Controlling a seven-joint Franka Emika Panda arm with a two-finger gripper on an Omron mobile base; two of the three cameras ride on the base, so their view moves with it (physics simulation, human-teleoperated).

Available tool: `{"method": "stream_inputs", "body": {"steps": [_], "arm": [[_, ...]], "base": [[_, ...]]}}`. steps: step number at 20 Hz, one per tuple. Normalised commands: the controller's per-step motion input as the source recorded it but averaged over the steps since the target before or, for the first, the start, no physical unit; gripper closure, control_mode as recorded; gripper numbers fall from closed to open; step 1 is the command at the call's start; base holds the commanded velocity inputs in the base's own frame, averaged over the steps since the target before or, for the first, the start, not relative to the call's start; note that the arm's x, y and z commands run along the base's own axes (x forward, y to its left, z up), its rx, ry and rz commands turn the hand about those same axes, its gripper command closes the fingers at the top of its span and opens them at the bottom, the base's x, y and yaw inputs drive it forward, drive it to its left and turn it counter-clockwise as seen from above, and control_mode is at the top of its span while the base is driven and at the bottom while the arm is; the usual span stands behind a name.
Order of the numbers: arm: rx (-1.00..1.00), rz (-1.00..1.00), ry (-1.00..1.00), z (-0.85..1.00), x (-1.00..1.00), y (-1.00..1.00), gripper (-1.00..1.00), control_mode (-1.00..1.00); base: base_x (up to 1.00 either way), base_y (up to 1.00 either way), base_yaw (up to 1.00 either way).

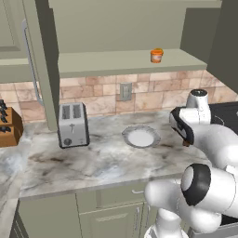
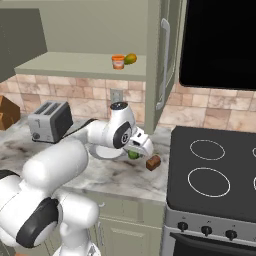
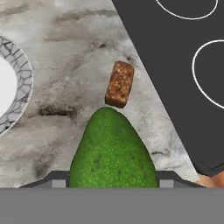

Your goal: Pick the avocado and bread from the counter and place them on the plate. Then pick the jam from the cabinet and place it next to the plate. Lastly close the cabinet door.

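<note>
My gripper [image 3: 112, 180] is shut on the avocado [image 3: 111, 151], whose dark green body stands between the two fingertips. From the right base the avocado [image 2: 133, 155] shows under the hand [image 2: 137, 148], low over the marble counter [image 1: 93, 162]. The brown bread [image 3: 119, 84] lies on the counter just beyond the avocado, close to the stove edge. The plate [image 3: 19, 78] sits bare to the left of the hand, its speckled rim [image 1: 128, 133] in sight. The orange jam [image 1: 156, 56] stands on the shelf of the open cabinet [image 1: 116, 32]. Its door [image 1: 35, 65] hangs open at the left.
A black stove [image 2: 215, 170] borders the counter on the right, close to the bread [image 2: 153, 162]. A toaster [image 1: 73, 124] and a knife block [image 1: 7, 125] stand at the left. A yellow-green fruit [image 2: 130, 58] sits beside the jam [image 2: 118, 62].
</note>
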Motion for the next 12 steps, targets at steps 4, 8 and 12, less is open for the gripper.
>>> {"method": "stream_inputs", "body": {"steps": [4,8,12], "arm": [[0.00,0.00,0.00,0.17,0.29,1.00,1.00,-1.00],[0.00,0.00,0.00,0.04,0.37,1.00,1.00,-1.00],[0.00,0.00,0.00,0.00,0.42,1.00,1.00,-1.00]], "base": [[0.00,0.00,0.00],[0.00,0.00,0.00],[0.00,0.00,0.00]]}}
